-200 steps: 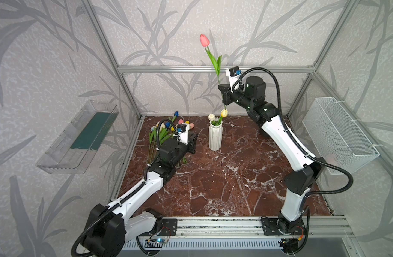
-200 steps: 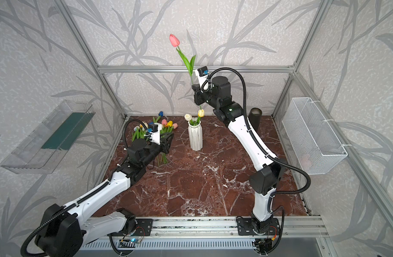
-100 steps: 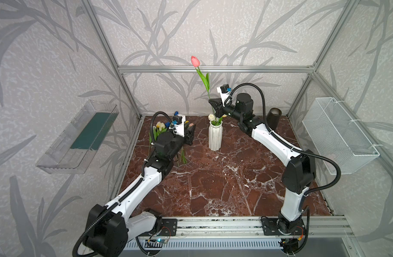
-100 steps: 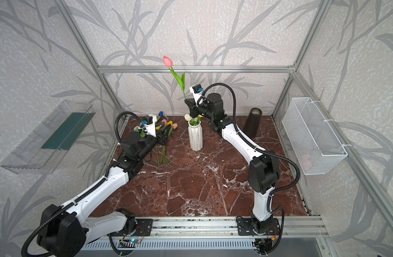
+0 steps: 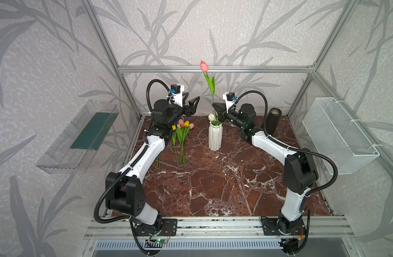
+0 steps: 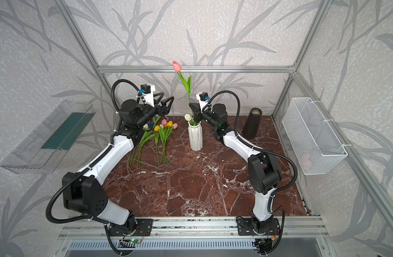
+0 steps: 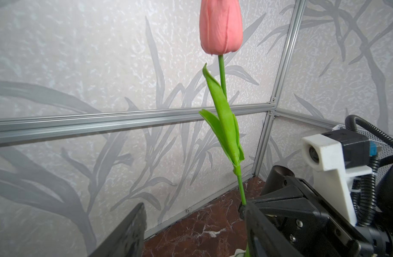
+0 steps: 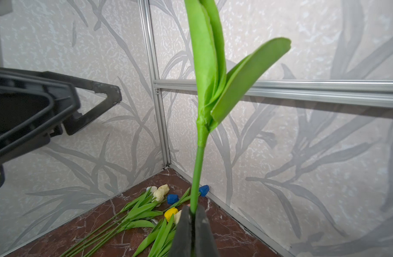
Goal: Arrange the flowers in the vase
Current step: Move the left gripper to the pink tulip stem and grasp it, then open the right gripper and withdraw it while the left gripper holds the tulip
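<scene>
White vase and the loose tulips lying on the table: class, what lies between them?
Nothing: between the white vase and the loose tulips only a bare stretch of the marble table shows, in both top views.

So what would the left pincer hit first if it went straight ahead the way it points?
Probably the stem of the pink tulip, gripped upright by the right pincer; depth is hard to judge.
</scene>
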{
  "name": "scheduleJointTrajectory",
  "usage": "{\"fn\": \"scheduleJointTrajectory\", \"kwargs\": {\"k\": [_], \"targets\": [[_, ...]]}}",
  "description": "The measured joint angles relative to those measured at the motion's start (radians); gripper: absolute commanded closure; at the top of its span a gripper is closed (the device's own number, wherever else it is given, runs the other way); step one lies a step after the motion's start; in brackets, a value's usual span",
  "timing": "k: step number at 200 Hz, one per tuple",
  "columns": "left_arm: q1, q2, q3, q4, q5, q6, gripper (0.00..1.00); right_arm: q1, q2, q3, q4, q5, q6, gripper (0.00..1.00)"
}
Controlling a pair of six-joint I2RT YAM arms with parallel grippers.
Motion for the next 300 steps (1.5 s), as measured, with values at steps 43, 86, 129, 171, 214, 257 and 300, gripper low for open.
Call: {"fn": "scheduleJointTrajectory", "kwargs": {"k": [43, 86, 129, 171, 214, 257, 300], "targets": [[-0.001, 0.104, 0.174, -0.053, 0.094, 0.003, 0.30, 0.000, -0.035, -0.055, 0.052, -0.031, 0.000, 1.00], [-0.011, 0.161, 0.293, -0.112, 0.151, 0.024, 0.32, 0.000, -0.060, -0.121, 0.151, -0.046, 0.000, 1.00], [-0.036, 0.227, 0.406, -0.200, 0.208, 0.063, 0.37, 0.000, -0.064, -0.180, 0.208, -0.048, 0.011, 0.99], [-0.068, 0.229, 0.406, -0.257, 0.246, 0.111, 0.45, 0.000, -0.065, -0.185, 0.224, -0.048, 0.014, 0.98], [-0.084, 0.229, 0.407, -0.269, 0.266, 0.135, 0.63, 0.001, -0.065, -0.206, 0.246, -0.047, 0.014, 0.97], [-0.090, 0.239, 0.427, -0.283, 0.274, 0.136, 0.80, 0.007, -0.065, -0.229, 0.274, -0.034, 0.006, 0.96], [-0.103, 0.239, 0.427, -0.285, 0.274, 0.142, 0.88, 0.009, -0.065, -0.243, 0.291, -0.027, 0.001, 0.88]]}}
